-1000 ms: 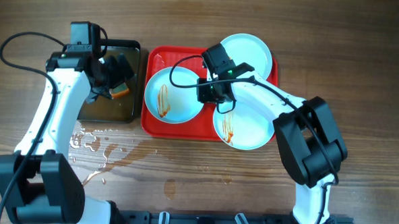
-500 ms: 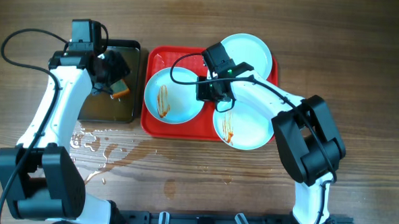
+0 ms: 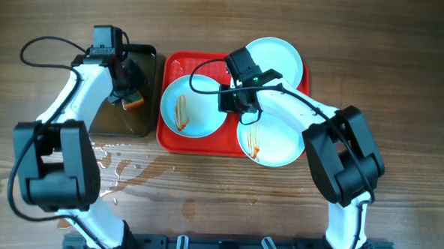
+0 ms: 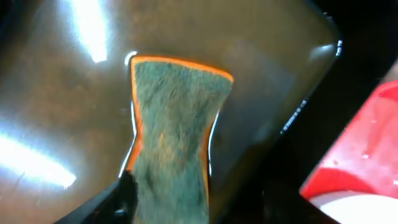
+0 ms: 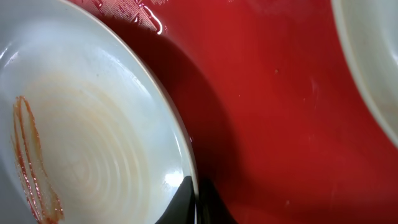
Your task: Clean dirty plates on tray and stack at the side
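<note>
The right gripper [image 5: 196, 198] pinches the rim of a sauce-streaked plate [image 5: 93, 143] lying on the red tray [image 5: 267, 112]. Another plate's [image 5: 373, 56] edge shows top right.

Tray [image 3: 178, 66]: red, rectangular, rounded corners, raised rim, lying flat.
Left plate [image 3: 200, 108]: pale blue-white, reddish-brown streaks, inside the tray's left half.
Back plate [image 3: 277, 58]: same kind, looks clean, overhanging the tray's far right corner.
Front plate [image 3: 277, 142]: streaked, overhanging the tray's near right edge.

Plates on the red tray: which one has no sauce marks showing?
The top-right plate in the overhead view: its visible surface looks clean, while the left plate and bottom-right plate carry reddish streaks.
</note>
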Robot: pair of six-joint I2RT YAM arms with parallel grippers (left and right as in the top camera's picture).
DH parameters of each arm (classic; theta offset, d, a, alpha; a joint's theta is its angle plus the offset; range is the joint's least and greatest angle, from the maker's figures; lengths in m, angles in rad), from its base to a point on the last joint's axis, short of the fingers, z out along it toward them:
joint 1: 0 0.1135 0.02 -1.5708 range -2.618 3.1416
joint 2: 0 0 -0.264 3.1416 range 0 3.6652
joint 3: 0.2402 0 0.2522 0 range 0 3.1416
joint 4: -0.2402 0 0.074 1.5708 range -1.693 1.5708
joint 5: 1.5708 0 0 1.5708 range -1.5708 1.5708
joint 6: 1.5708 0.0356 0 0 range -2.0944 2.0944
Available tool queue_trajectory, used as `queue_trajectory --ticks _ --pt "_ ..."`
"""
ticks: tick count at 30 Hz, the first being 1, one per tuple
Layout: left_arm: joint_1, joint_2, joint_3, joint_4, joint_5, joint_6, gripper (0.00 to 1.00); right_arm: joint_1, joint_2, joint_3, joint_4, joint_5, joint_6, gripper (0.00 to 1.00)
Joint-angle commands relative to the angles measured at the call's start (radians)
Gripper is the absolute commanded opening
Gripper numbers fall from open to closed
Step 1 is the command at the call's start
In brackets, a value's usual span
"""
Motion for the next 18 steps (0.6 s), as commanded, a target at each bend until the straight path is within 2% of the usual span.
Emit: queue_trajectory --ticks 1,11,15,17,18 --pt "0.006 0.054 0.013 0.034 -0.033 0.01 0.53 0.005 0.048 0.005 0.002 -0.013 0.01 0.04" --pt "0.008 0.106 0.016 0.046 -0.063 0.019 0.37 0.005 0.048 0.005 0.001 -0.013 0.003 0.04" --pt "0.014 0.107 0.016 0.043 -0.082 0.018 0.21 0.005 0.048 0.005 0.003 -0.013 0.003 0.04" --pt "0.01 0.107 0.016 0.043 -0.081 0.018 0.04 0.005 0.048 0.005 0.005 -0.013 0.003 0.04" --pt "0.009 0.107 0.015 0.043 -0.081 0.018 0.04 0.005 0.048 0.005 0.005 -0.013 0.004 0.04"
